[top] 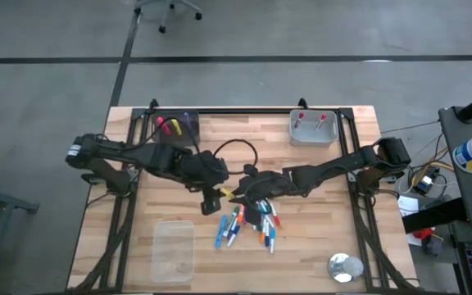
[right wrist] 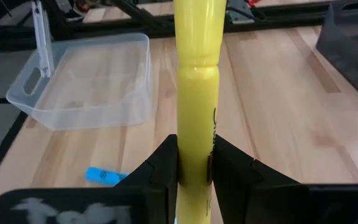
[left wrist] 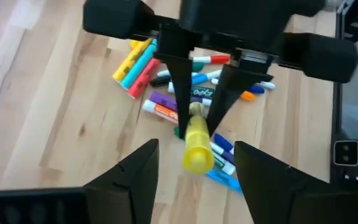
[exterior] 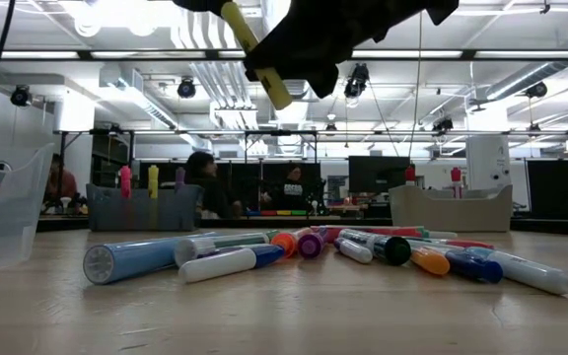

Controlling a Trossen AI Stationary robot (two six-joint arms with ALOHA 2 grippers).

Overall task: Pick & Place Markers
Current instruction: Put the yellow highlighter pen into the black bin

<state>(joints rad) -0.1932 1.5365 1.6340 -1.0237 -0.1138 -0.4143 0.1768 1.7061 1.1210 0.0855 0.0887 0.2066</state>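
- Your right hand is pinching a yellow marker, fingers clamped on the barrel on both sides. It hangs up off the counter, over the middle, right above the marker pile.
- From low down you can see that yellow marker tilted, poking out of the dark hand well above the wood.
- Your left hand sits just beside the right one, facing it, fingers spread wide on either side of the yellow marker's end. They don't look like they're touching it, both have a gap.
- The rest of the markers lie in a loose heap on the counter just below both hands: blue, orange, red, green, purple, several with white barrels.
- Dark bin at the far left of the counter already has a few markers standing in it, pink, yellow and purple.
- Grey bin at the far right holds a couple of red-capped ones.
- Clear plastic tub sits near the front left, apart from the pile.
- Small round metal thing at the front right, can't tell what it is.
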